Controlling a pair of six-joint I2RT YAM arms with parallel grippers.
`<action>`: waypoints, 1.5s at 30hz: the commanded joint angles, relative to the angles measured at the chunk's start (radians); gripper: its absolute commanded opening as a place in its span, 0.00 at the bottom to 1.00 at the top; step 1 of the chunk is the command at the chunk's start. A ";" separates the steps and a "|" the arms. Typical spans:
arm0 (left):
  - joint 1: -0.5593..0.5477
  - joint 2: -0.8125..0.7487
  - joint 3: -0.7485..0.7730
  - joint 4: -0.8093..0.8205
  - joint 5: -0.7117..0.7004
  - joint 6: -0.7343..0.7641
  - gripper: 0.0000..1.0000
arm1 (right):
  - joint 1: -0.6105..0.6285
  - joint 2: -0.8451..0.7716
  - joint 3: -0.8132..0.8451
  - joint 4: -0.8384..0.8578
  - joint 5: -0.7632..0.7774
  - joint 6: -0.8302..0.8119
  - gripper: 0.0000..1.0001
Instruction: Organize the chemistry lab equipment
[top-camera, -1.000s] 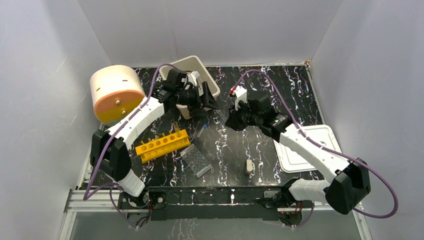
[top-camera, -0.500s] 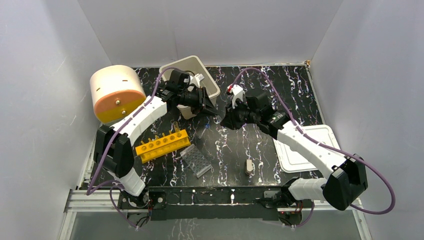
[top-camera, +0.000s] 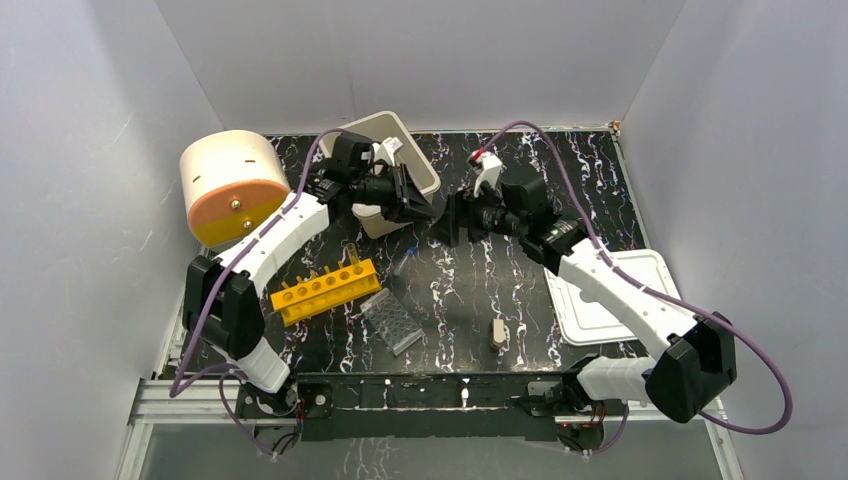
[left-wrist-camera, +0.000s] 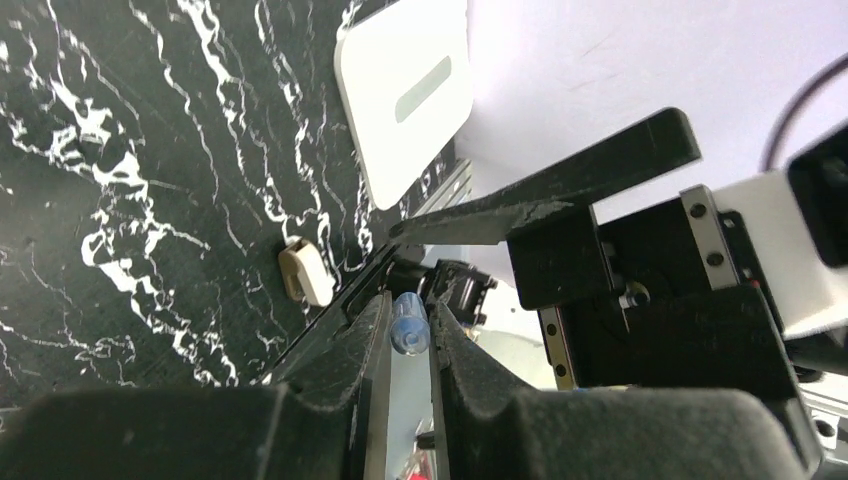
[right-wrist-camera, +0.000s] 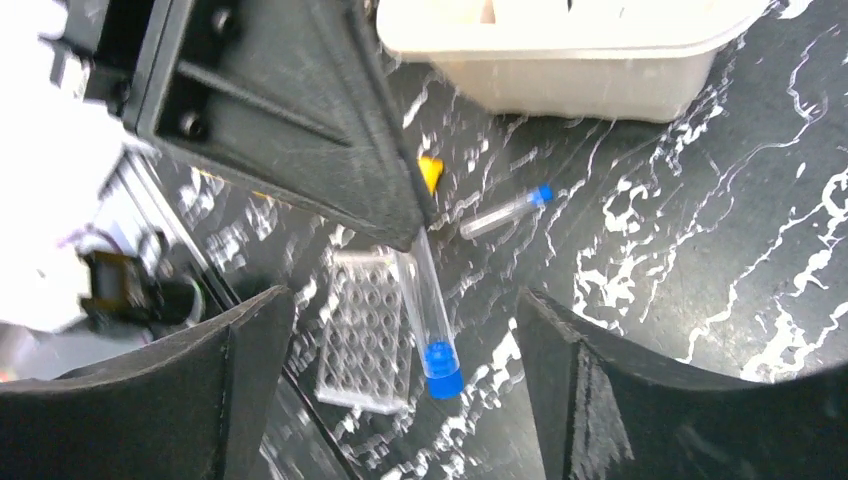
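A clear tube with a blue cap (right-wrist-camera: 428, 320) hangs in the air in front of the beige tub (top-camera: 385, 130), pinched at its upper end by my left gripper (top-camera: 418, 205). The left wrist view shows that gripper (left-wrist-camera: 408, 335) shut on the tube's end (left-wrist-camera: 408, 325). My right gripper (right-wrist-camera: 405, 300) stands open, one finger on either side of the tube and clear of it. It faces the left gripper from the right (top-camera: 447, 220). A second blue-capped tube (right-wrist-camera: 505, 212) lies on the black table below.
A yellow tube rack (top-camera: 325, 290) and a clear well plate (top-camera: 392, 322) lie front left. A small beige piece (top-camera: 497, 333) lies front centre. The flat white lid (top-camera: 610, 295) is on the right and a big cream drum (top-camera: 232, 185) on the left.
My left gripper shut on the tube's end, then my right gripper opened and let the tube go. The right wrist lifted a little toward the back.
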 joint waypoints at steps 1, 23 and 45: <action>0.045 -0.110 -0.008 0.153 -0.009 -0.155 0.00 | -0.045 -0.085 -0.025 0.275 0.071 0.391 0.91; 0.073 -0.180 -0.098 0.486 -0.103 -0.554 0.00 | -0.105 -0.109 -0.141 0.685 0.163 1.062 0.53; 0.095 -0.189 -0.097 0.362 -0.109 -0.434 0.67 | -0.119 -0.069 0.015 0.427 0.049 0.823 0.17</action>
